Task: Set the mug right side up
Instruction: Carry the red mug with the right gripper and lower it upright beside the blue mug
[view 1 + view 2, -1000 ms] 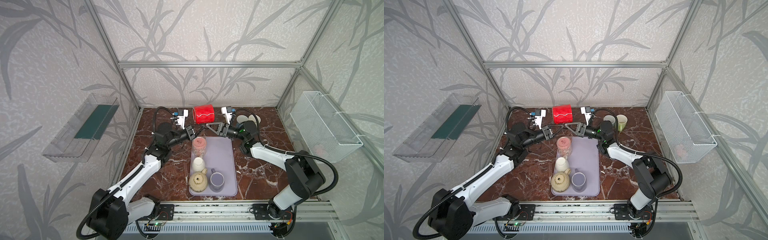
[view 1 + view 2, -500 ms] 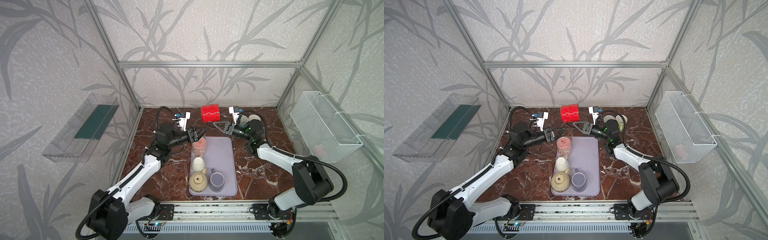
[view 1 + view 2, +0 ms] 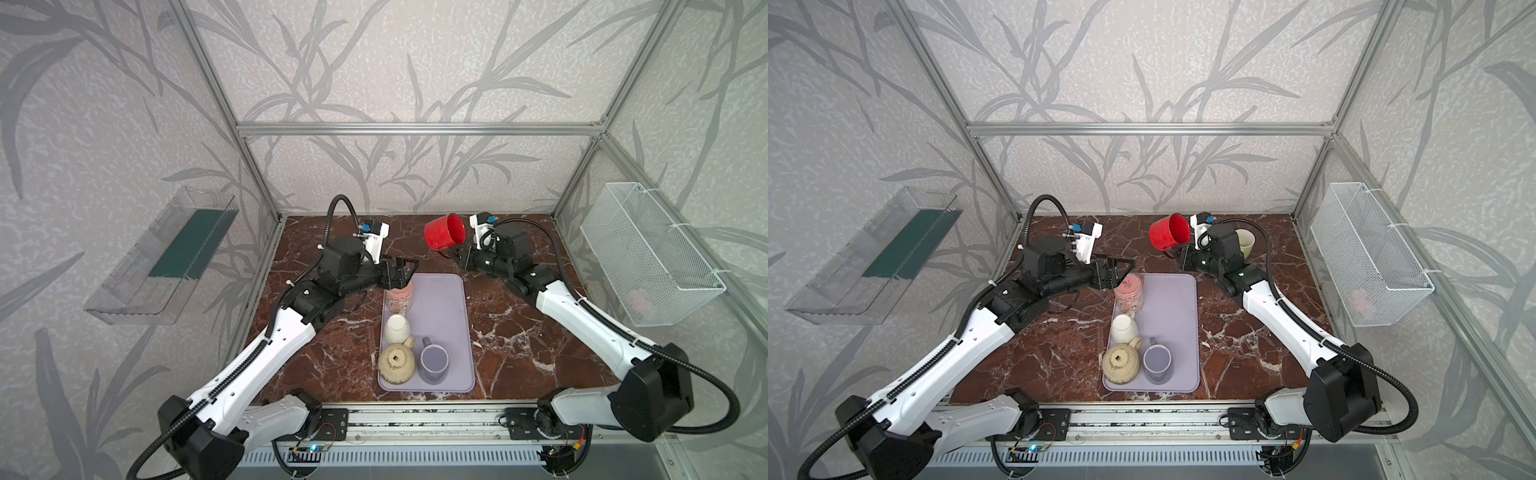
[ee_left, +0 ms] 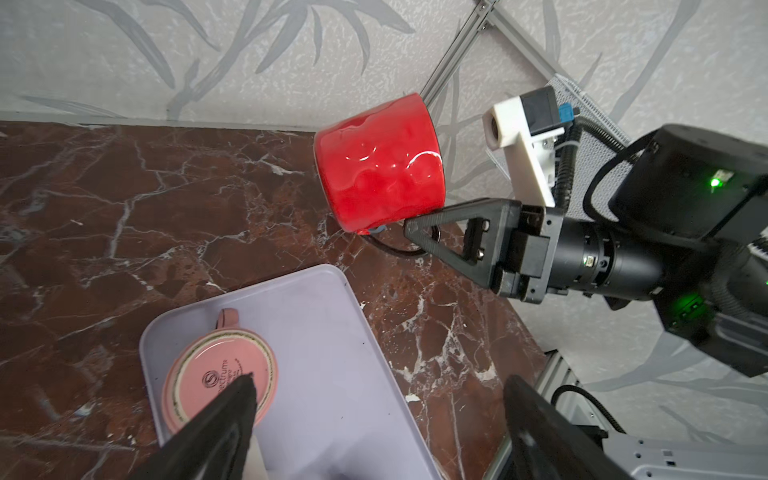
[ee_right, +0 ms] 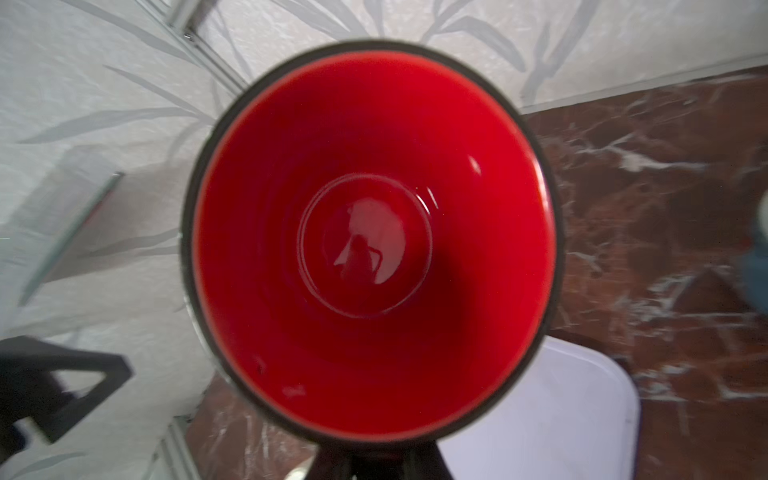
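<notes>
Mug (image 3: 444,232), glossy red with a dimpled wall, hung tilted on its side above the back of the marble table (image 3: 332,353), the right gripper (image 3: 456,252) clamped on it. The left gripper (image 3: 404,270) had its jaws apart over a pink cup (image 3: 399,299), one of four vessels (image 3: 397,328) on one lavender tray (image 3: 440,299).

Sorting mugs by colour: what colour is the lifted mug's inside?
Red; the mug shows it best in the right wrist view.
</notes>
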Tool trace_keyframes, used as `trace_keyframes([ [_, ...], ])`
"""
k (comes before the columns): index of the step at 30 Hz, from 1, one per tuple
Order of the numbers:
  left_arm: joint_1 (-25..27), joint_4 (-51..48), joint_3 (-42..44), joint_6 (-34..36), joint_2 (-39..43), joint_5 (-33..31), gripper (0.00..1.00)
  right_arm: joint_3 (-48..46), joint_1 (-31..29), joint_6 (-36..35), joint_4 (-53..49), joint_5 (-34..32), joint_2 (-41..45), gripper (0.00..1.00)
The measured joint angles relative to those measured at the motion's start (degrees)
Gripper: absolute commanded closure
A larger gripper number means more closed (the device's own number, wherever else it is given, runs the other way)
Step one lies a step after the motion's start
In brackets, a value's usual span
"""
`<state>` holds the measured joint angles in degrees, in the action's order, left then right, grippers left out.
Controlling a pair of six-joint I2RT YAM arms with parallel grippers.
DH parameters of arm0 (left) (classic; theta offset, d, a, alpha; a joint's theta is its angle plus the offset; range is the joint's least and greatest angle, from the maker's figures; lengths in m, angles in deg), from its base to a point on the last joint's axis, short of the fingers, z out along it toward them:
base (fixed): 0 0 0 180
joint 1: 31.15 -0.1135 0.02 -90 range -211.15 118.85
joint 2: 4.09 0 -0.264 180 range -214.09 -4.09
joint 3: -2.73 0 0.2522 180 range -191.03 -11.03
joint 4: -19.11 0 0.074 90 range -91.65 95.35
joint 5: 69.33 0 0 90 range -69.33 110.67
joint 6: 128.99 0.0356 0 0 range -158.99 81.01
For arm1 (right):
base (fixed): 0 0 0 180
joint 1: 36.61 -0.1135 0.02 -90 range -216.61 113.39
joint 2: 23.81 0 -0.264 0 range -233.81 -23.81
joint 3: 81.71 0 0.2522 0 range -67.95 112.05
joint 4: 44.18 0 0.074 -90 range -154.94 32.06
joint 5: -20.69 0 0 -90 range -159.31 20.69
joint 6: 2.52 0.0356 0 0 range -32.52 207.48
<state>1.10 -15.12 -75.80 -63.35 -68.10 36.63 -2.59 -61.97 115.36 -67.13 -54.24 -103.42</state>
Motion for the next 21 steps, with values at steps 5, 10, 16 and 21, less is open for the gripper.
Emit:
trace_keyframes([
  [5, -0.1, -7.5, 0.9, 3.6, 2.1, -6.6, 0.01, 6.0, 0.0, -5.9, -9.0, -6.7, -6.3, 1.00],
  [10, -0.1, -10.7, 3.7, 6.2, 4.6, -10.9, 0.01, 13.1, 0.0, -10.6, -15.2, -11.6, -15.1, 1.00],
  [16, -0.1, -11.3, 6.4, 7.9, 4.6, -13.4, 0.01, 19.5, 0.0, -13.3, -19.3, -16.9, -23.4, 1.00],
  [21, -0.1, -11.3, 7.1, 8.0, 4.9, -15.1, 0.00, 21.4, 0.0, -14.3, -20.3, -20.6, -27.5, 1.00],
])
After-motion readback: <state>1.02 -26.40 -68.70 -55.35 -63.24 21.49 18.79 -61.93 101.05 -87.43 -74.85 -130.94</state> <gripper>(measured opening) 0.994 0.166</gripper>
